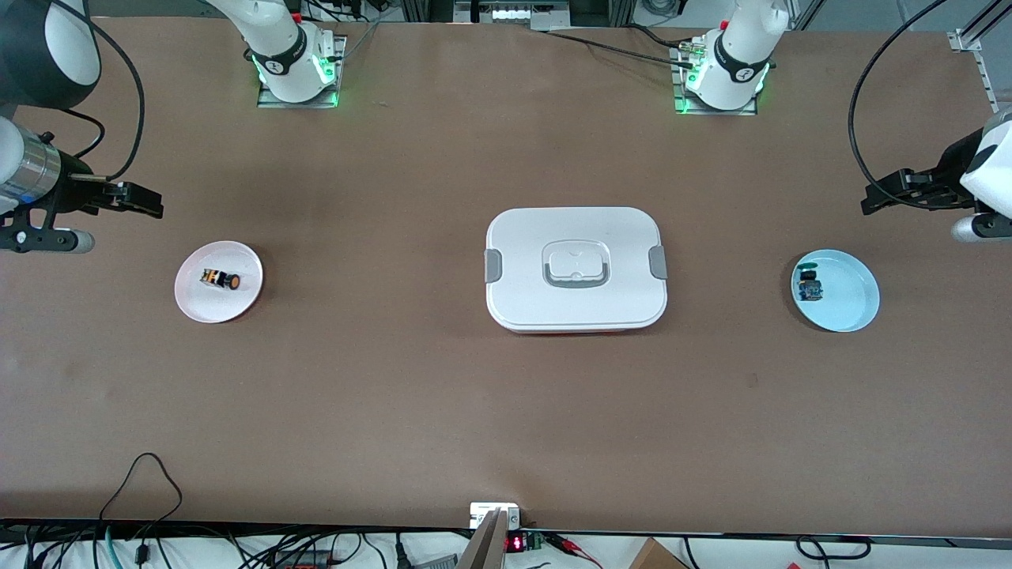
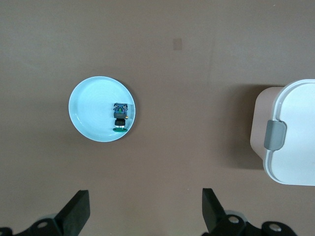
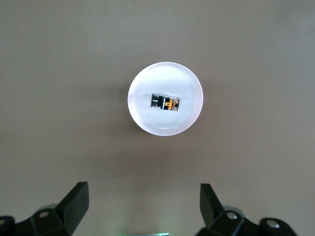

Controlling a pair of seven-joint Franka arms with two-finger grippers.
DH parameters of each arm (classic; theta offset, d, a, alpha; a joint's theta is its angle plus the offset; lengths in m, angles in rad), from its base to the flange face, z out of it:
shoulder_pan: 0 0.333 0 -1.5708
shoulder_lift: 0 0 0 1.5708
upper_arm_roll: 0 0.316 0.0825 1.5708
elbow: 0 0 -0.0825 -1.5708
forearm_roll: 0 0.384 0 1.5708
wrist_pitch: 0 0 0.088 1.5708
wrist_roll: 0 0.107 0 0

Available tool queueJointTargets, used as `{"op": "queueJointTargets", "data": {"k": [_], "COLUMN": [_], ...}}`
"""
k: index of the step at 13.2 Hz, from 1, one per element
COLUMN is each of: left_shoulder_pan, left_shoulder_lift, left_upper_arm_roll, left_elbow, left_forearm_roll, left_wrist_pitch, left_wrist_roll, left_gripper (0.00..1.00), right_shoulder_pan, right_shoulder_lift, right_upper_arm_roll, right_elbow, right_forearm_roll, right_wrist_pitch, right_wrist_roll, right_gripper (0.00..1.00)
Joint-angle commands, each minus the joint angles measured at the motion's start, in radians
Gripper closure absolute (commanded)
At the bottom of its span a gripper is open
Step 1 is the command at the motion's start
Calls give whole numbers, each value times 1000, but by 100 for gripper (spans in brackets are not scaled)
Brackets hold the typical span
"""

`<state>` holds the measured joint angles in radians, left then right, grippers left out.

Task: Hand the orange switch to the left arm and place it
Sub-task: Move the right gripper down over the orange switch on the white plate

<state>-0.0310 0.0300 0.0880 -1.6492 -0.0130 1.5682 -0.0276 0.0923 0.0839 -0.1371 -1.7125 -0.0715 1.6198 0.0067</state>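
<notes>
The tiny black push-button orange switch lies on its side on a small round pale pink plate, at middle left of the front frame, toward the right arm's end of the brown table; the large white rounded-rectangle lidded box with grey side clips sits at the centre of that frame, well apart from the plate; a small round light blue plate at middle right carries a small part with green cap and blue body.

The right gripper hangs at the upper left edge of the front frame, over bare table near the pink plate, its fingers spread wide and holding nothing; the left gripper hangs at the upper right edge, near the blue plate, likewise wide open and empty.

The right wrist view shows the switch's tan metal side against its black body; the box does not enter it; the left wrist view shows one end of the box with one grey clip, and the red base edge appears only in the front frame.
</notes>
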Motion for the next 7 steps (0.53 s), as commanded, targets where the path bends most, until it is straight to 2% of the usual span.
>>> {"op": "queueJointTargets", "data": {"k": [1, 7], "left_shoulder_pan": [5, 3], "left_shoulder_lift": [-12, -10], "left_upper_arm_roll": [-5, -5], "left_elbow": [16, 17], "left_forearm_roll": [2, 2], "left_wrist_pitch": [-13, -13], "left_wrist_roll": [8, 6], "left_gripper": [0, 0], "right_shoulder_pan": [-35, -39], "right_shoulder_lift": [40, 114], "right_upper_arm_roll": [-1, -1], "right_elbow": [24, 22], "right_forearm_roll": [15, -13], "right_wrist_pitch": [2, 60], "right_wrist_roll": [15, -4], "right_gripper": [0, 0]}}
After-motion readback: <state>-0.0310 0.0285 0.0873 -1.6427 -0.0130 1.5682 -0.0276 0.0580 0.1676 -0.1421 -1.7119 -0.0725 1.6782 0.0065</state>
